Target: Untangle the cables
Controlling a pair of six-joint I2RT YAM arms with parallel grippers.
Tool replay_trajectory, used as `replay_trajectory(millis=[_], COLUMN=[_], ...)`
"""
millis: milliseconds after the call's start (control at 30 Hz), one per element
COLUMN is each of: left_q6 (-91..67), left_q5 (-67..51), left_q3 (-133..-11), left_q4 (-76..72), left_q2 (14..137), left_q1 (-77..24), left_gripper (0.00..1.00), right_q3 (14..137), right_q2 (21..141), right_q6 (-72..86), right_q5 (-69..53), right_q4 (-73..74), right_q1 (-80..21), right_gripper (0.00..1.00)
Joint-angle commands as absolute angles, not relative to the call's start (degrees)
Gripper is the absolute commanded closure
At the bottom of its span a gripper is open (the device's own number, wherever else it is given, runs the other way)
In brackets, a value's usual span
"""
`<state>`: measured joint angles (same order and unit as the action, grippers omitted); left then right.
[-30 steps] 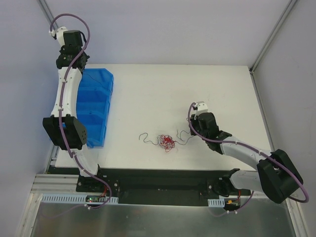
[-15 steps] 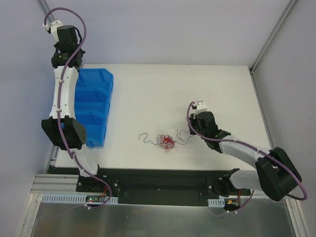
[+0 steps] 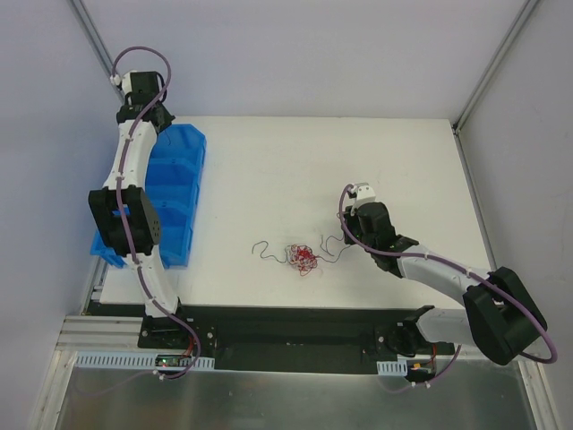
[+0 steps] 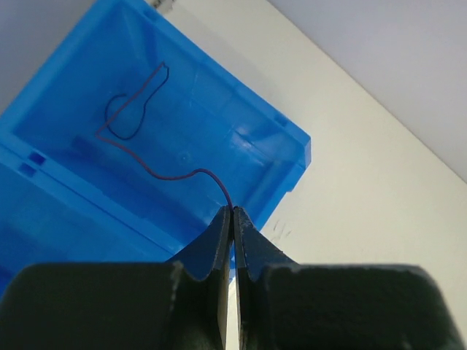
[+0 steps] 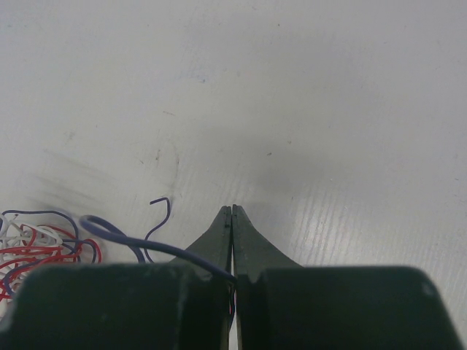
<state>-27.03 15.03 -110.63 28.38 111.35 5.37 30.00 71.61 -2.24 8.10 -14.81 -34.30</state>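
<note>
Cables (image 5: 25, 254) (red, pale) run off left edge.

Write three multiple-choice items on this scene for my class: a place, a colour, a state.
1. Where does the thin wire held by the left pincer trail? A into a cup; B into the blue bin; C onto the floor.
2. The tangle has which main colour? A green; B yellow; C red.
3. The right pincer is: A shut on a dark blue wire; B wide open; C out of view.
Key: B, its loop lies inside the blue bin; C, red strands dominate; A, its closed tips pinch the wire.
</note>
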Motion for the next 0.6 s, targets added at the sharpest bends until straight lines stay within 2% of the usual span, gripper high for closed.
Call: replay_trajectory(millis=[0, 333, 367, 500, 567], left_q6=[-30.49, -36.82, -36.83, -36.74, -36.30], left_q5=[11.43, 5.72, 5.63, 6.33, 5.10], left_q3=[-110.57, -111.09, -111.01, -110.13, -110.30], left_q4=[27.69, 27.77, 27.86, 28.12, 28.21], left_q2=[114.25, 121.64, 121.64, 119.45, 117.70], left_q1=[6.41, 9.49, 9.58, 9.49, 9.58], left_gripper=[1.00, 1.00, 0.98, 0.63, 0.50], right_q3=[31.91, 32.08, 31.99, 32.17, 32.26], right_q2=[70.84, 71.28, 71.37, 71.46, 71.63], right_q6=[-2.55, -2.73, -2.72, -2.72, -2.72], right_q5=[7.73, 8.00, 7.91, 7.47, 7.12], right_q4=[-17.23, -17.23, -17.23, -17.14, -17.23], right_q1=[-34.01, -33.93, -33.93, -33.84, -33.92], right_gripper=[0.99, 0.99, 0.99, 0.99, 0.99])
